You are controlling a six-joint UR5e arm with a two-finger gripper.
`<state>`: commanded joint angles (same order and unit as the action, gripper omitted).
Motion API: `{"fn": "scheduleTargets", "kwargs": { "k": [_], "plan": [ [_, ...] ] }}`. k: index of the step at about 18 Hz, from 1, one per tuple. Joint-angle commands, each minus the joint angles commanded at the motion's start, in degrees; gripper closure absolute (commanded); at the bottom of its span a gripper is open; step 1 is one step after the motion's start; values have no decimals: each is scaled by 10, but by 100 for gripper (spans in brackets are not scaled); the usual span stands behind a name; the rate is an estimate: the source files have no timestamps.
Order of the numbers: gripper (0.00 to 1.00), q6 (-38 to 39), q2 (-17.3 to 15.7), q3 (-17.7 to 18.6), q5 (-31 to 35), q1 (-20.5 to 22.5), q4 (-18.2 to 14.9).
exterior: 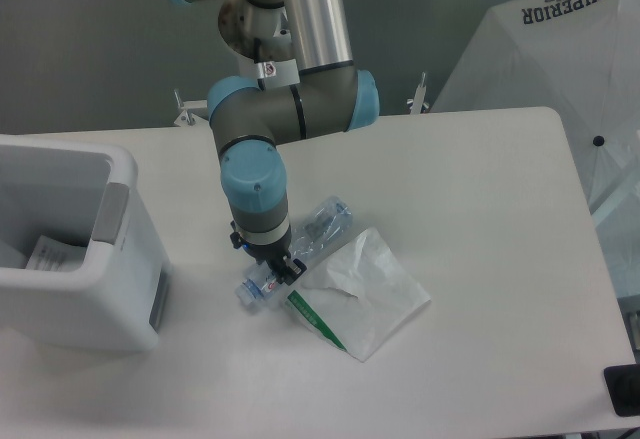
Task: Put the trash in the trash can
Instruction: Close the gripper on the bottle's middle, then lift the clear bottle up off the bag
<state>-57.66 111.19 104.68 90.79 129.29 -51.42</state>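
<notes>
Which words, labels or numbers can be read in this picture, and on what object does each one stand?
"SUPERIOR": dark letters on the white canopy at the top right.
Bottle label: too small and blurred to read.
Sticker on the arm: too small to read.
Paper in the bin: no readable print.

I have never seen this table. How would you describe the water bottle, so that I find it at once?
Start at the big white trash can on the table's left side and look right, to where the arm's gripper comes down. The water bottle lies on its side under it, beside a flat plastic bag; unlike the bag, it is clear, rounded and bluish-labelled.
</notes>
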Motion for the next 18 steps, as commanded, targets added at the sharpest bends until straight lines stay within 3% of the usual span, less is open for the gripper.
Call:
{"fn": "scheduleTargets", "kwargs": {
  "k": [2, 4, 11, 18],
  "plan": [
    [47, -1, -12, -4, -1, 5, 1],
    [47, 0, -46, -17, -17, 24, 1],
    [47, 49, -132, -57, -270, 138, 1],
    [47, 100, -145, -132, -400, 158, 10]
  ]
}}
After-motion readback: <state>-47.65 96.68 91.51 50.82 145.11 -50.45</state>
